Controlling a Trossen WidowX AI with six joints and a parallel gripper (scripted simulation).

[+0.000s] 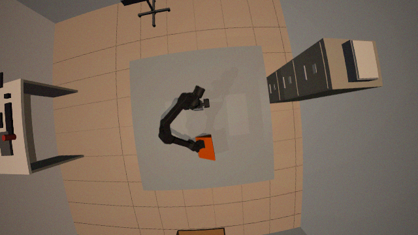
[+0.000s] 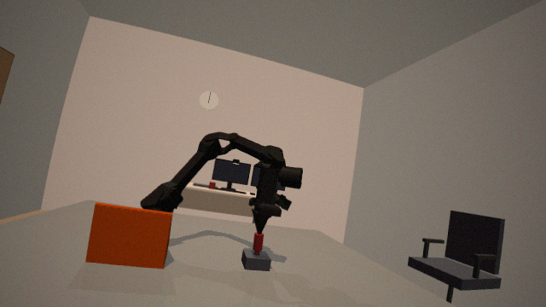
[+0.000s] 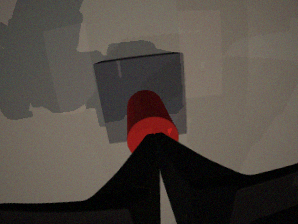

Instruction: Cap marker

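Note:
The red cap (image 2: 258,242) (image 3: 154,131) sits upright on the marker over the dark grey holder block (image 2: 257,261) (image 3: 111,90). A short, narrower red part of the marker (image 2: 257,252) shows between the cap and the block. My gripper (image 2: 259,232) (image 3: 155,140) is shut with nothing between its fingers and points down. Its closed tips are at the top of the cap, touching it or nearly so; in the wrist view they cover part of the cap's near edge. In the top view the arm hides the cap and the block.
An orange box (image 1: 207,148) (image 2: 128,236) stands on the grey table (image 1: 157,173) (image 2: 213,286) beside the arm's base, to the left of the holder block in the exterior view. A chair, a desk with monitors and a cabinet stand away from the table.

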